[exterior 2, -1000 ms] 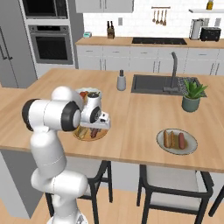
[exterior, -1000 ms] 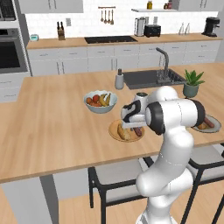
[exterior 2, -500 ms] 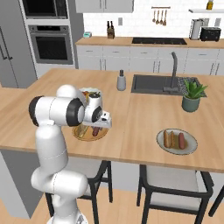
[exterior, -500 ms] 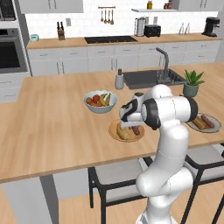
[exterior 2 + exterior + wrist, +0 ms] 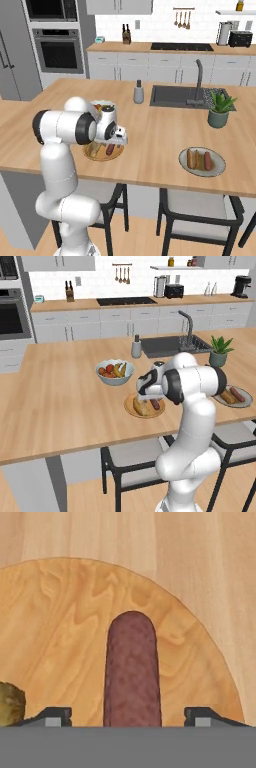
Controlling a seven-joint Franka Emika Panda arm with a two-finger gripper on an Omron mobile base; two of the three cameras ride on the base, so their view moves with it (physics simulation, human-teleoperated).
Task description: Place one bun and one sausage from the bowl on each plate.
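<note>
Sausage (image 5: 132, 669) lies on the wooden plate (image 5: 60, 632)
The gripper (image 5: 127, 716) stands over it, jaws wide open and gripping nothing; a bun (image 5: 10, 703) lies beside.

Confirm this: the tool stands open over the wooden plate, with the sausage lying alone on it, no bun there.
Not quite. The tool does stand open over the wooden plate, but the sausage is not alone: a bun lies beside it, as the left base view shows.
</note>
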